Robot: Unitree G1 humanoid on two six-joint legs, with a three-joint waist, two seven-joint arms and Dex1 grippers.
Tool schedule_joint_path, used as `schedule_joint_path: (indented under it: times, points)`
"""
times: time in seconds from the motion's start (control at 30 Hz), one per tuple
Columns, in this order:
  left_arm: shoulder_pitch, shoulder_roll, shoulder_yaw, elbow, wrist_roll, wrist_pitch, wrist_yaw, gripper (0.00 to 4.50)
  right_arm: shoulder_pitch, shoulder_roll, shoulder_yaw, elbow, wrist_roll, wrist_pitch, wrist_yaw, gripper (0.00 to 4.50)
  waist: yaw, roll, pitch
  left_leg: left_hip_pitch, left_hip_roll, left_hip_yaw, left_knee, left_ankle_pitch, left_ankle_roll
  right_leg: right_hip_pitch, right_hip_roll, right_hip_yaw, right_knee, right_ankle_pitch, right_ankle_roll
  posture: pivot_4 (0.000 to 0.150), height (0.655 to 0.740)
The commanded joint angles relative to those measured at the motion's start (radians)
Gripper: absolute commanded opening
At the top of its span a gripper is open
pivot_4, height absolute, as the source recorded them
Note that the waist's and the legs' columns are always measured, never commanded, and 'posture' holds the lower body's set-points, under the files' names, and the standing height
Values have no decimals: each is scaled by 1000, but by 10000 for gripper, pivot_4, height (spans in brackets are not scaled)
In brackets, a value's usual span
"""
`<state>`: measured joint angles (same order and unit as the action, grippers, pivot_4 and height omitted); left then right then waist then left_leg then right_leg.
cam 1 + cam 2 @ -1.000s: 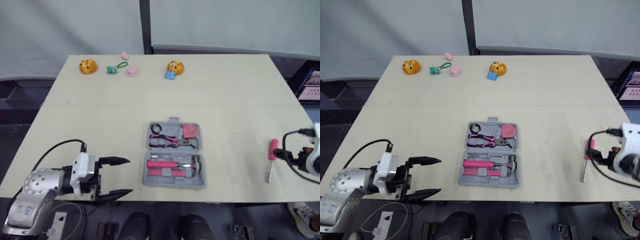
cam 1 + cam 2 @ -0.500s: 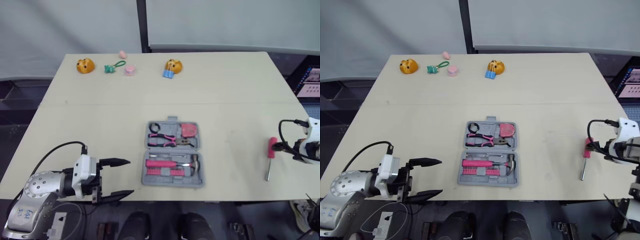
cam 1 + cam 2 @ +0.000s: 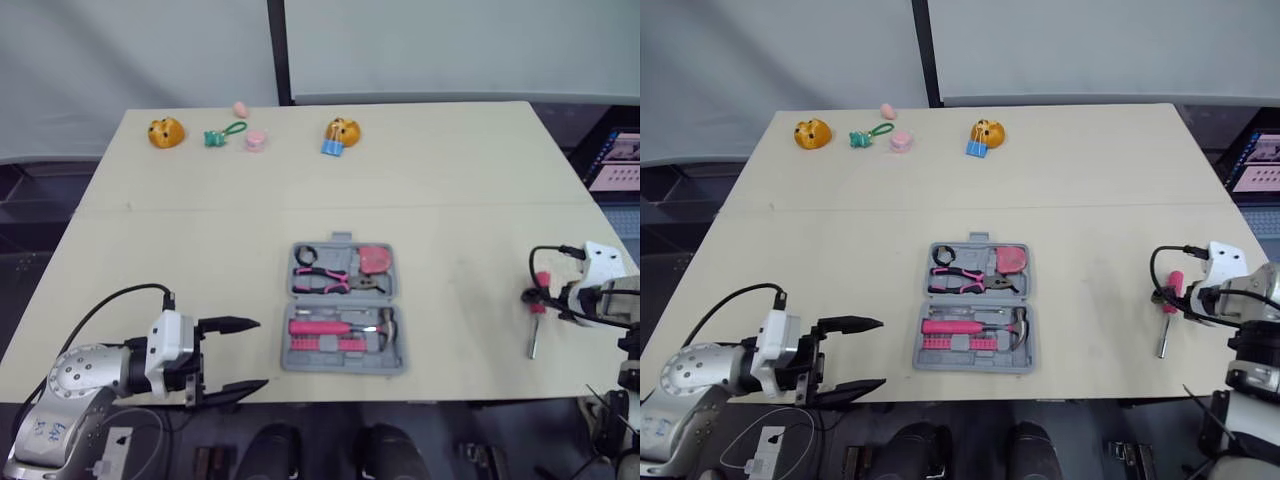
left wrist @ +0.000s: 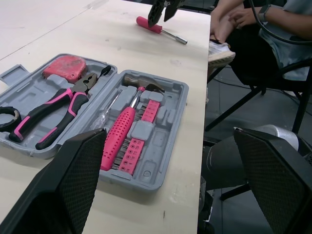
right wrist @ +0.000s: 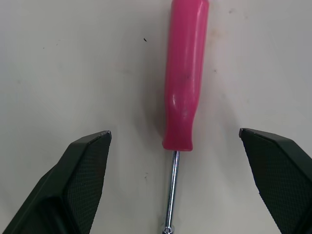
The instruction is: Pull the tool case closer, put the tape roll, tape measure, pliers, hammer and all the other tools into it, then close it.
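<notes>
The grey tool case [image 3: 345, 366] lies open at the table's middle, near the front edge. In it are the tape roll [image 3: 307, 256], pliers [image 3: 330, 280], red tape measure [image 3: 377, 260] and pink-handled hammer [image 3: 340, 327]. A pink-handled screwdriver [image 3: 537, 318] lies on the table to the right of the case. My right gripper [image 5: 175, 131] hangs open above the screwdriver [image 5: 185, 78], one finger on each side of the handle, not touching it. My left gripper [image 3: 260, 353] stands open at the front edge, left of the case, holding nothing.
Along the far edge sit two orange toys [image 3: 166, 131] [image 3: 343, 130], a green key ring [image 3: 222, 134] and a small pink piece [image 3: 256, 141]. A seated person [image 4: 253, 24] is beyond the table's front edge, near its right end. A lit screen [image 3: 615, 160] is at the far right.
My right gripper has moved left from the table's right edge to above the screwdriver's handle. The left gripper and the case have stayed put; the camera has shifted slightly.
</notes>
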<state>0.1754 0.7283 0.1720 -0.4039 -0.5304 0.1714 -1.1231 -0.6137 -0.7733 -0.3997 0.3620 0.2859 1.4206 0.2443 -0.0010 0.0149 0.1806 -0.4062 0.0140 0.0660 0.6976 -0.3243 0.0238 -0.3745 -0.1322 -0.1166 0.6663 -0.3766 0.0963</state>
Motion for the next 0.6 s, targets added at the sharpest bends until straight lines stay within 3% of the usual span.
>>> schedule_joint_path:
  times: [0.03,0.6]
  points:
    - [12,15,19,-39,0,-12,4,44481,-1,-5,-35,-14,-20,-14,-27,45000,1,0,0,0,0,0,0,0,0,0,0,0,0,0,0,1500,6677]
    - [-6,13,11,-22,10,-14,3,44481,38,68,-78,-66,-46,-105,-77,45000,0,0,0,0,0,0,0,0,0,0,0,0,1,0,0,1500,6677]
